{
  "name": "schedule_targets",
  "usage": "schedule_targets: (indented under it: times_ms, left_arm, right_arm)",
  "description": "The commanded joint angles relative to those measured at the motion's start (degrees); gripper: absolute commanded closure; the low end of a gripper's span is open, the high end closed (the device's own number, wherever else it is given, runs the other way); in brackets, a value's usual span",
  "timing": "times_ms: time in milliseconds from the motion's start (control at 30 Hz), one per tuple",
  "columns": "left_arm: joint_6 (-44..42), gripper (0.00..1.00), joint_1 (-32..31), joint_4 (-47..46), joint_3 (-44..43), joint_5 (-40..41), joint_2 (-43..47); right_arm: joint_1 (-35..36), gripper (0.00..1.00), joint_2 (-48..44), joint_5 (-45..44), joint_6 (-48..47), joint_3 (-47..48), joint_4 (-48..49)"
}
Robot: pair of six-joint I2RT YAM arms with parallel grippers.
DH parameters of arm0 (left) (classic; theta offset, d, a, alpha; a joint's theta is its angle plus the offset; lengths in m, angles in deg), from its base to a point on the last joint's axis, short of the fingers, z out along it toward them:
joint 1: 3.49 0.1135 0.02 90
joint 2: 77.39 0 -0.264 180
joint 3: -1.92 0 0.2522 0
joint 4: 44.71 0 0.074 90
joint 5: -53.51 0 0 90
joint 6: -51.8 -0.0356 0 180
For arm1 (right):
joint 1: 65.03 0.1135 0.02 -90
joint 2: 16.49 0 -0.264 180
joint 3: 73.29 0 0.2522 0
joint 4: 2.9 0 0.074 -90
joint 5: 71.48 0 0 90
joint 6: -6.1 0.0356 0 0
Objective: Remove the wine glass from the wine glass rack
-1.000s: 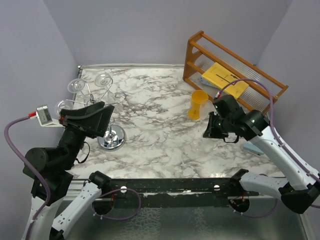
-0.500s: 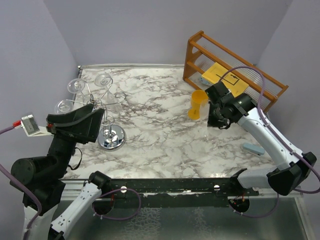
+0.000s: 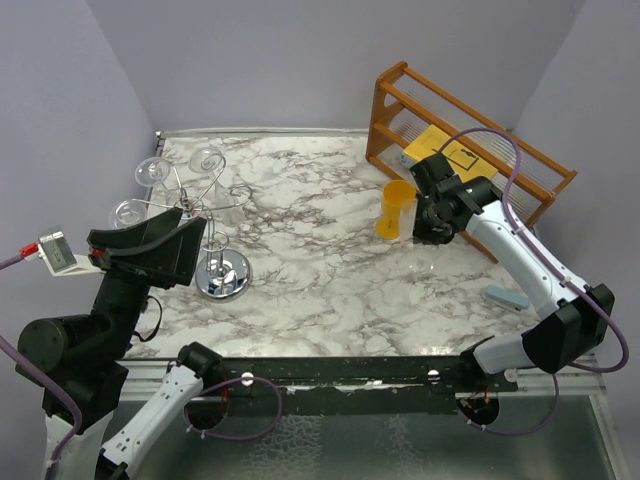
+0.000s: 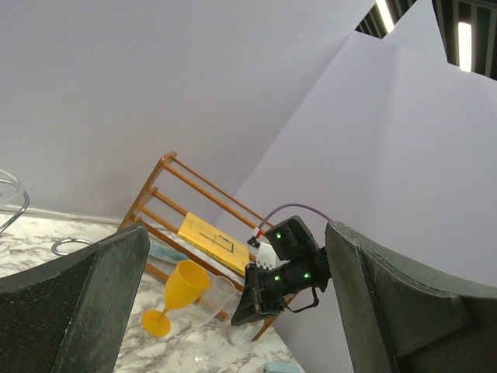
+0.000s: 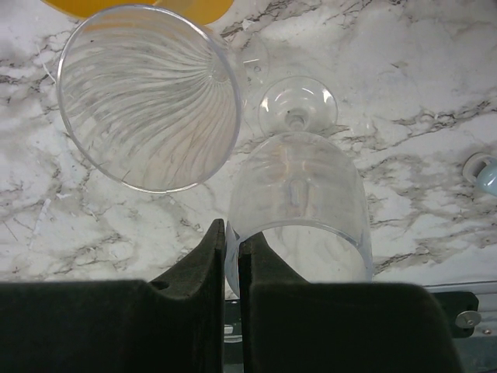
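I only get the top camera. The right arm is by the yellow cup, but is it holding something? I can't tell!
Observer: Yes. On the right wrist camera the right end effector is shut on the rim of a clear wine glass.
Operator: Is anything else see-through hiding there?
Observer: A ribbed clear cup sits just beside that glass, next to the yellow goblet.
Operator: And what's in the left one?
Observer: Nothing. On the left wrist camera the left end effector is wide open and empty. Only a wire curl of the wine glass rack shows at that picture's left edge.
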Motion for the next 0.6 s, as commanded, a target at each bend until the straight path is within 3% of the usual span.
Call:
schedule_targets:
  times_ms: [0,400,567]
  left_arm:
    - [-1.4,0.01,-0.2,0.3,-0.6,1.3,0.5]
    - [-1.3,0.01,-0.2,0.5,-1.2,1.0,0.2]
    - [-1.0,0.01,-0.2,0.9,-1.7,1.0,0.3]
  right_arm:
    - [-0.6,0.99,0.4,2.1,-0.6,-1.1,3.5]
    - [-1.8,0.99,0.5,2.0,-0.4,-3.0,4.3]
    - [-1.8,0.75,0.1,1.7,-1.0,-2.4,4.6]
